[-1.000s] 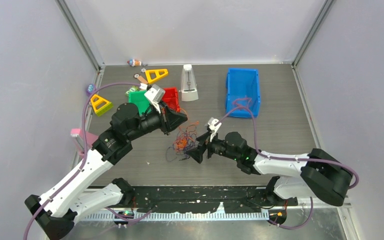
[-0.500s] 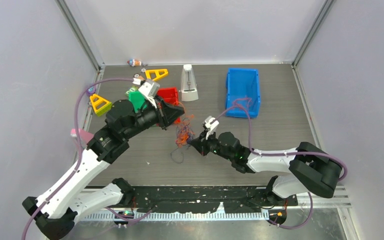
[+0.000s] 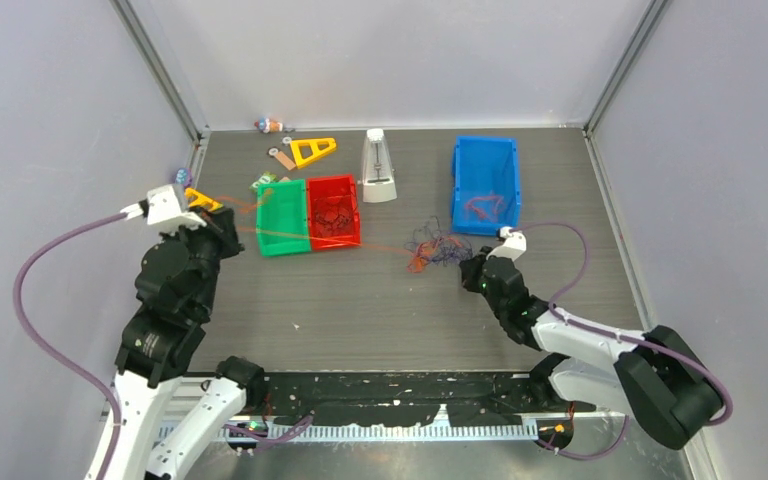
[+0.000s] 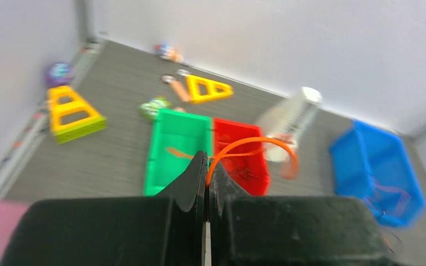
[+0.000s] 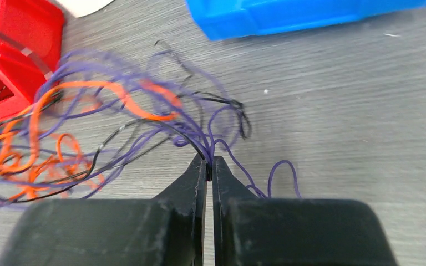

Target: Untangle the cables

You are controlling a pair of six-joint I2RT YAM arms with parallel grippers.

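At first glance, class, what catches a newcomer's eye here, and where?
A tangle of cables lies mid-table, beside the blue bin. One orange strand stretches from it past the red bin and green bin to the left gripper, shut on it; the right gripper pinches the tangle's purple strands.

**Both grippers clamped; arms set well apart**
Left arm stands folded upright at the left side, with the left gripper raised and its jaws pressed together on an orange cable. Right arm reaches low toward centre, with the right gripper tilted down and its jaws pressed together on purple cables.
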